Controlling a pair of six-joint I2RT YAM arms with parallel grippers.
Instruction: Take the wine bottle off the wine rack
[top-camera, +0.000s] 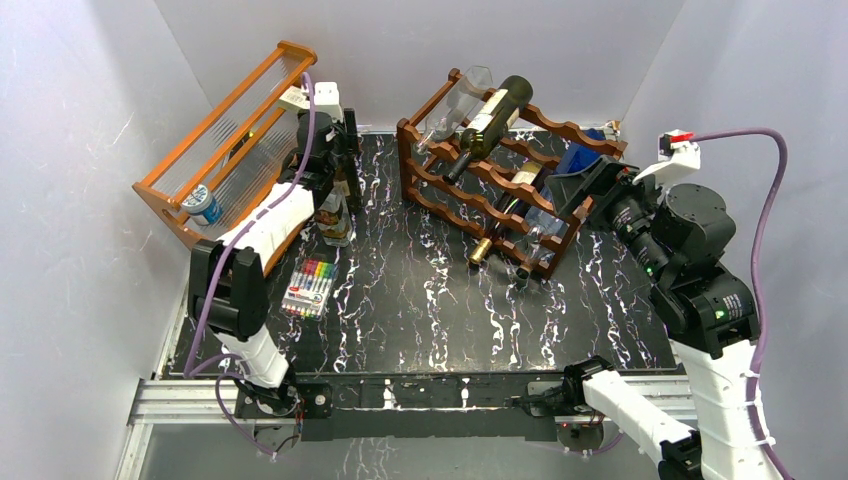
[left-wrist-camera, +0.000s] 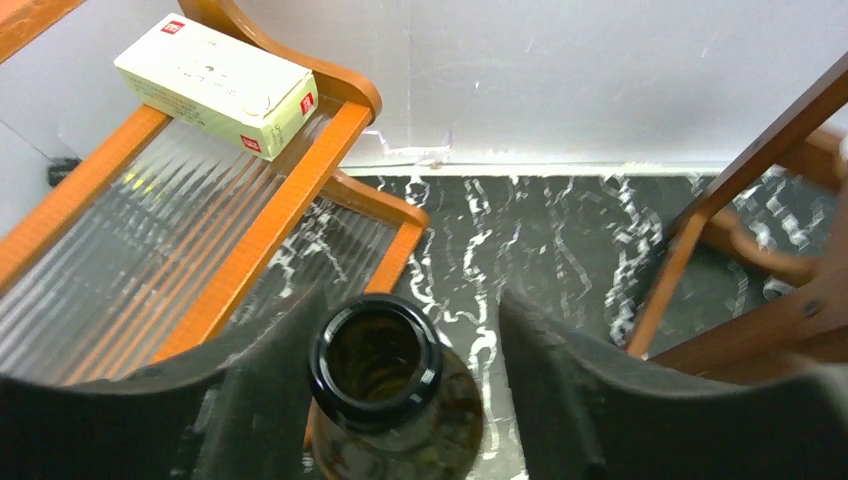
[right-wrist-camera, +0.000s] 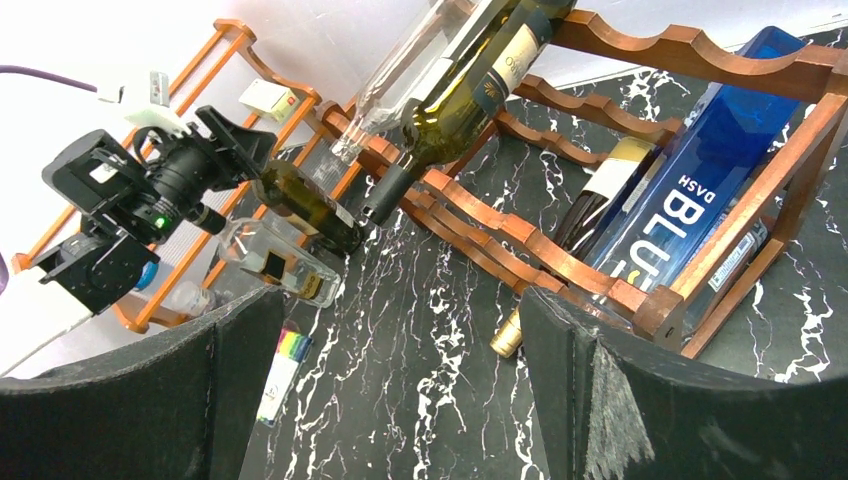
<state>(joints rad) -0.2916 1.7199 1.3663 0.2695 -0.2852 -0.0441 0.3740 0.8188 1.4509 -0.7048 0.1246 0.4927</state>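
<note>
- Bottle (left-wrist-camera: 375, 372) is off rack (right-wrist-camera: 690, 45), standing on bench (top-camera: 420, 300) by shelf (left-wrist-camera: 262, 230).
- L jaws slightly spread round its neck, not pinching; R jaws wide, empty, near rack.
- Risk: L pad snags lip on pull-out and tips it onto clear bottle (right-wrist-camera: 278, 265) beside.

Wine rack (right-wrist-camera: 690, 45): dark red-brown wood, smooth satin varnish. Table (top-camera: 420, 300): glossy black, white marble veining. Shelf (left-wrist-camera: 300, 190): orange wood, clear ribbed plastic slats. Brown bottle (left-wrist-camera: 390, 400): glossy glass. Box (left-wrist-camera: 215, 85): matt card. Left gripper (left-wrist-camera: 407, 310): matt black, rough foam-like pads.
</note>
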